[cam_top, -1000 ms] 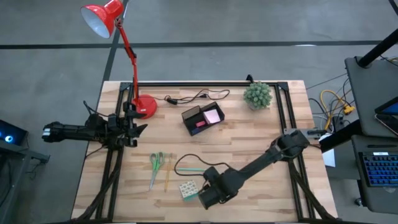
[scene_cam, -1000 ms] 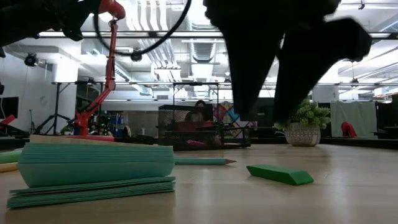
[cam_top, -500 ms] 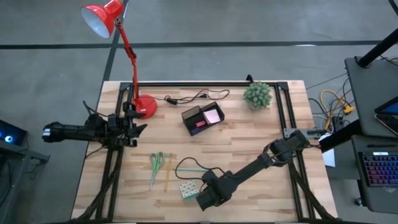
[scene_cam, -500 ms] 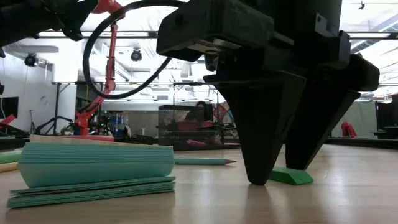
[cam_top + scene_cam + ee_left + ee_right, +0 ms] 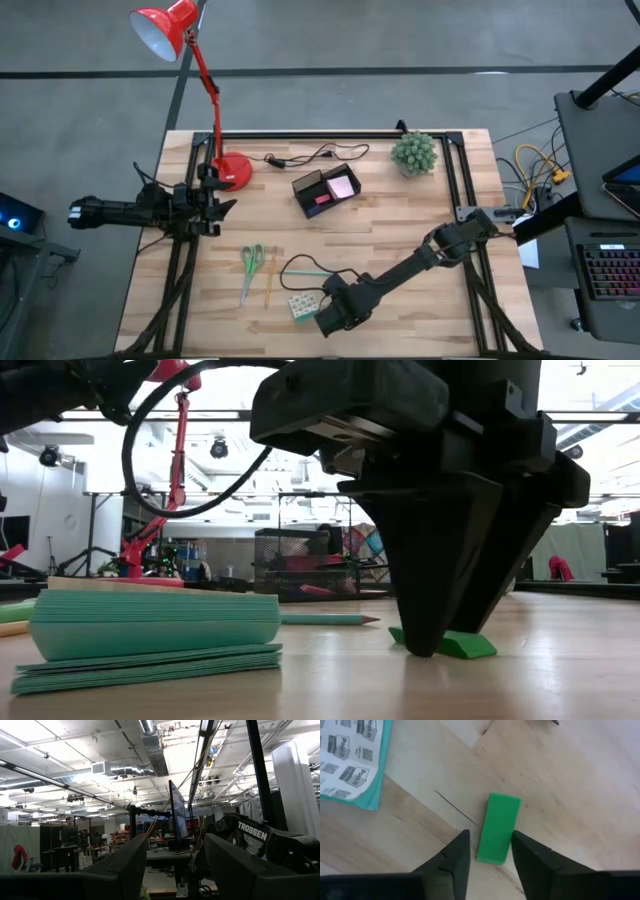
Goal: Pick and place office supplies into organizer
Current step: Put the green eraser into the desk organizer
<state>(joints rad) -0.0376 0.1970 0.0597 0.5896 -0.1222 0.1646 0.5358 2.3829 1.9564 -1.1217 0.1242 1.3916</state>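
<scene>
My right gripper [image 5: 330, 312] is near the table's near edge, pointing down and open. Its fingertips [image 5: 420, 648] are at the tabletop. In the right wrist view the green eraser [image 5: 497, 827] lies flat on the wood, one end between my right gripper's [image 5: 490, 839] fingers. My left gripper [image 5: 215, 205] waits open at the left edge and sees only the room [image 5: 175, 880]. The black organizer [image 5: 325, 190] holds a pink sticky-note pad [image 5: 342, 186] and a pink eraser [image 5: 322, 199]. My right gripper stands astride one end of the green eraser [image 5: 492, 855], coming from above with its fingers across the eraser's width. The eraser lies flat on the table. I cannot tell whether either finger touches it.
A teal sticky-note pad [image 5: 302, 305] lies just left of the right gripper. Green-handled scissors [image 5: 250, 265], a yellow pencil [image 5: 269, 282] and a teal pencil [image 5: 312, 272] lie left of centre. The red lamp's base [image 5: 234, 170], a black cable [image 5: 310, 155] and the plant [image 5: 414, 152] stand along the far side.
My right gripper has come down from above the table until its fingertips reached the tabletop around the green eraser. It has also shifted slightly toward the table's left.
</scene>
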